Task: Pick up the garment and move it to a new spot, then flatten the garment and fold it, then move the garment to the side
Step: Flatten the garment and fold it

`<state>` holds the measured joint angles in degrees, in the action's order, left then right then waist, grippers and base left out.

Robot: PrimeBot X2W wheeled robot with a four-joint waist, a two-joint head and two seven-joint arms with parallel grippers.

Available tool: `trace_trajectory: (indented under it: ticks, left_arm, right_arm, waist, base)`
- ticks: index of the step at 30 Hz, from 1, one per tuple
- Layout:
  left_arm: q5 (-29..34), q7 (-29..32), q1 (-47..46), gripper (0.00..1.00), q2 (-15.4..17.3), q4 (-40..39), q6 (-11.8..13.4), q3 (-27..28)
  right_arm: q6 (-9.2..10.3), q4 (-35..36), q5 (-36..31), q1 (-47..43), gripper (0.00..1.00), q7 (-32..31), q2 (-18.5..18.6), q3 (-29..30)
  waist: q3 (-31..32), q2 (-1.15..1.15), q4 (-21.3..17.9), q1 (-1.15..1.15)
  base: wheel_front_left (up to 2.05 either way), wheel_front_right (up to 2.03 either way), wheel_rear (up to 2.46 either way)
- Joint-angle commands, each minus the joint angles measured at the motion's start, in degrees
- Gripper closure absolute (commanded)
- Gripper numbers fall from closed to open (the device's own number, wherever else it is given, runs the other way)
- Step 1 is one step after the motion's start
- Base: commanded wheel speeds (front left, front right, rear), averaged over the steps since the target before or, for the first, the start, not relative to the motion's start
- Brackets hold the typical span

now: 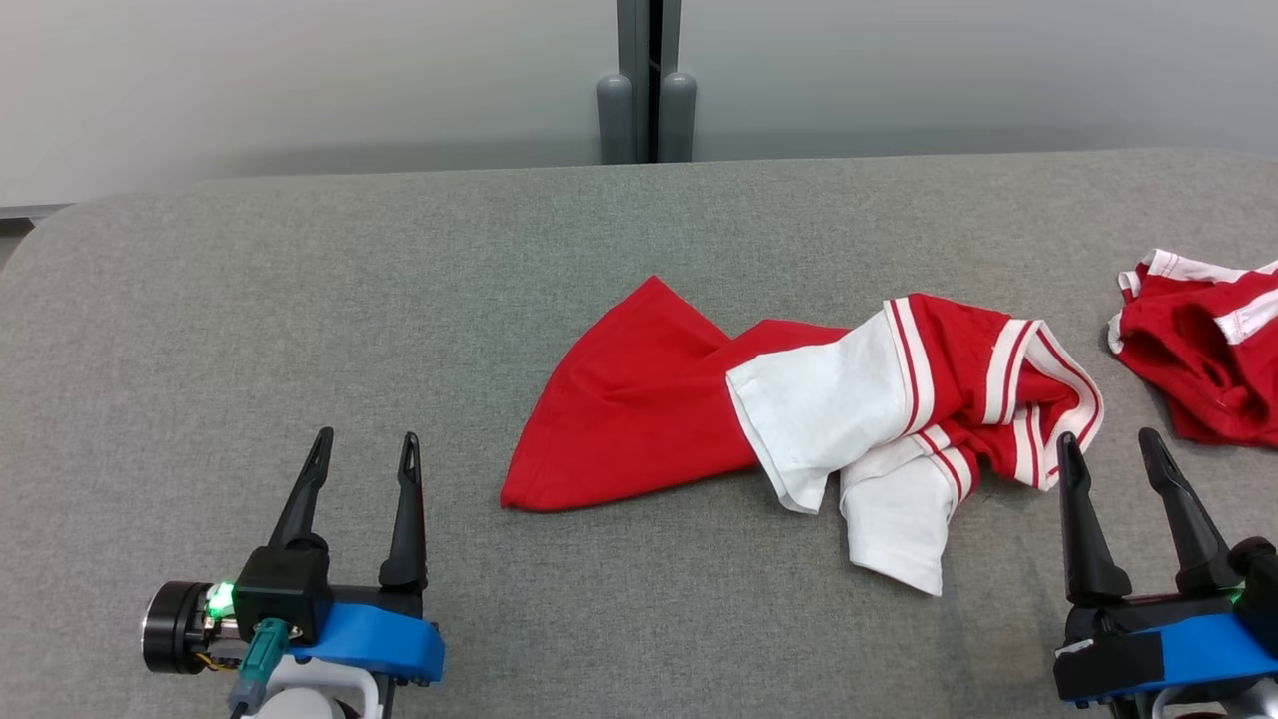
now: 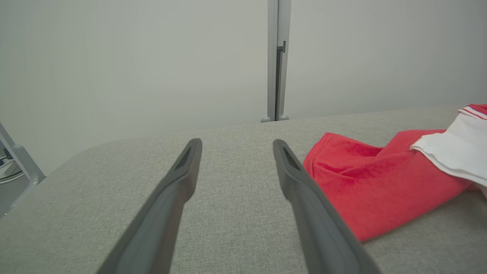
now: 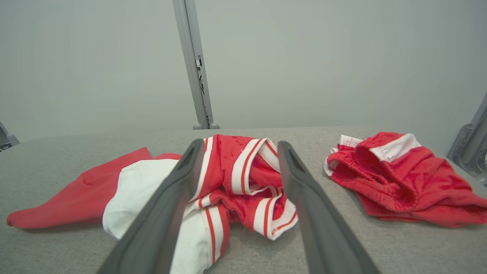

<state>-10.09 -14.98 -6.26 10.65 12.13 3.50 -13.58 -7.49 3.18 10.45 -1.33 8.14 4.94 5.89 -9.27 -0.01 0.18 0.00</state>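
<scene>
Two garments are seen on the grey table point(image 1: 300, 300): a crumpled red-and-white shirt point(image 1: 799, 399) lies at the middle, somewhat to the right, and red shorts point(image 1: 1213, 350) are bunched at the right edge of the head view, a strip of bare table being left between them. Two grippers are counted. The left gripper point(image 1: 366, 439) is held at the near left, fingers spread and empty; wide bare table is left around it, out to the rounded far-left corner and across to the shirt's red hem. The right gripper point(image 1: 1108, 437) is held at the near right, fingers likewise apart and empty, the inner one just beside the shirt's striped trim; whether it touches cannot be told. The table's far edge is met by a pale wall point(image 1: 300, 80) with one grey post point(image 1: 634, 40). In the left wrist view a metal frame point(image 2: 23, 161) is shown past the table's left corner. In the right wrist view the shirt's striped folds are framed between the fingers, the shorts' gathered waistband is shown to the right, and a grey bracket point(image 3: 470, 146) is shown beyond the table's right edge.
</scene>
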Motion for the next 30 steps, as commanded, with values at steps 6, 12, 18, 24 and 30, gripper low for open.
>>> trace_trajectory:
  ticks: [6, 12, 18, 24, 30]
  left_arm:
    - [-0.1, 0.2, -1.3, 0.0, 0.6, -0.2, 0.0, -0.5]
    - [-0.3, 2.8, -4.2, 0.0, 0.0, 0.9, -2.3, -3.1]
    - [-1.6, 10.5, -10.1, 0.0, -1.2, 7.4, -6.2, -6.2]
    - [-4.1, 16.8, -15.9, 0.0, -2.0, 16.2, -8.6, -7.1]
    - [-6.7, 19.8, -18.9, 1.0, -2.0, 21.7, -10.3, -8.9]
  right_arm:
    - [-0.01, 0.9, 0.1, -0.3, 0.0, -0.3, -0.4, -0.2]
    - [-0.02, 1.3, 0.4, 0.6, 0.0, -0.3, -0.6, -0.5]
    - [-0.02, 1.3, 0.6, 2.4, 0.0, -0.3, -0.5, -1.3]
    - [-0.01, -0.5, 1.3, 3.9, 0.0, 0.6, -0.3, -2.1]
    - [-0.01, -2.5, 1.8, 4.6, 0.0, 1.5, -0.1, -2.4]
  waist:
    - [-0.5, 0.01, -0.1, 0.0]
    - [-2.3, 0.01, -0.5, 0.0]
    - [-5.7, 0.01, -1.3, 0.0]
    - [-8.1, 0.01, -2.8, 0.0]
    - [-8.1, 0.01, -3.9, 0.0]
  base:
    - [0.0, 0.0, 0.0]
    - [0.0, 0.0, 0.0]
    - [0.0, 0.0, 0.0]
    - [0.0, 0.0, 0.0]
    - [0.0, 0.0, 0.0]
